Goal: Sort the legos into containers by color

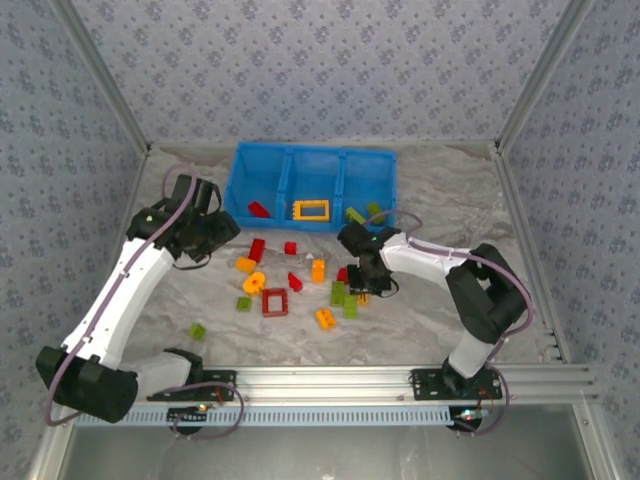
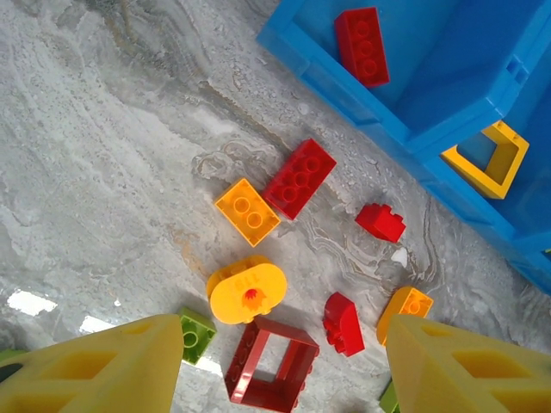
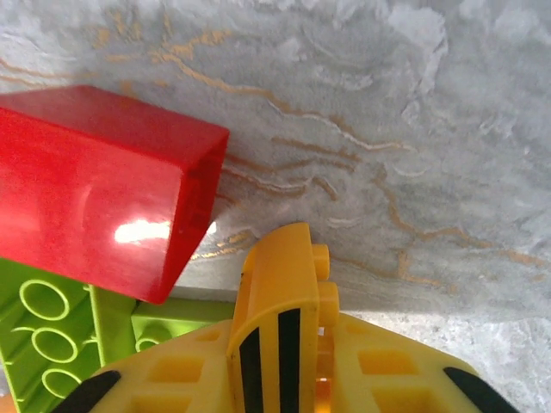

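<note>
1. Legos (image 1: 318, 270) are lying loose on the table (image 1: 440, 190), most of them in a bunch just in front of the blue bin (image 1: 270, 175). A lone green brick (image 1: 197, 330) is sitting apart, nearer the arms.
2. Some are already sitting in the bin: a red brick (image 2: 362, 45) in the left part, the yellow frame (image 1: 312, 210) in the middle part, and green ones in the right part.
3. The right gripper (image 3: 275, 344) is reaching down into the bunch. Its jaws are squeezing a yellow brick (image 3: 275, 267) from both sides. A red block (image 3: 95, 189) and a green block (image 3: 52, 318) are lying just beside it.
4. The left gripper (image 2: 282, 335) is hanging over the left side of the bunch. Its jaws are standing apart with nothing between them. The red frame (image 2: 244, 368) is lying right below.
5. These bricks are looking light, hard and smooth. They are probably not going to bend or break, but they could be slipping or popping out of a squeeze.
6. The best hold is likely on two flat sides facing away from each other, not on the bumpy top. A frame is probably needing a pinch on one thin wall.
7. The yellow brick is most likely belonging in the middle part, with the yellow frame.
</note>
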